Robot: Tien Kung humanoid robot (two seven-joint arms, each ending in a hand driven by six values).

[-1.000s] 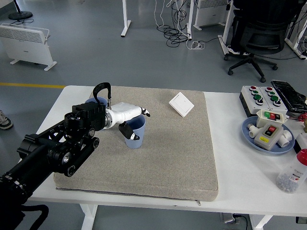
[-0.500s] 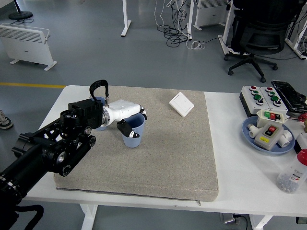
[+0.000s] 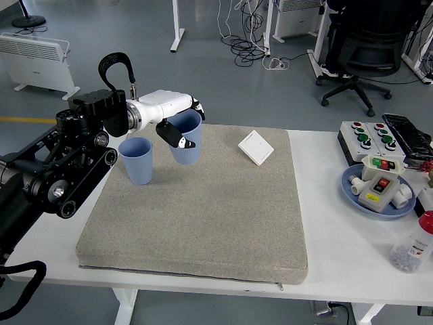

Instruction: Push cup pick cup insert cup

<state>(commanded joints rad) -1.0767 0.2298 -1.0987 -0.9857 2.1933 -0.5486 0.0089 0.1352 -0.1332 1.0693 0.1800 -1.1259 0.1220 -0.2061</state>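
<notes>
My left hand (image 3: 181,120), white with black fingertips, is shut on a blue cup (image 3: 186,139) and holds it in the air above the back left of the grey mat (image 3: 223,203). A thumb lies on the cup's near wall and fingers hook over its rim. A second blue cup (image 3: 137,160) stands upright on the mat just left of and below the held one, apart from it. The right arm is out of view.
A white square switch plate (image 3: 256,147) lies at the mat's back edge. On the table's right stand a button box (image 3: 369,139), a blue plate (image 3: 354,191) holding control parts, and a bottle with a red cap (image 3: 413,245).
The left hand has lifted the blue cup off the mat, up and slightly back. The second cup, hidden behind the arm before, now shows on the mat.
</notes>
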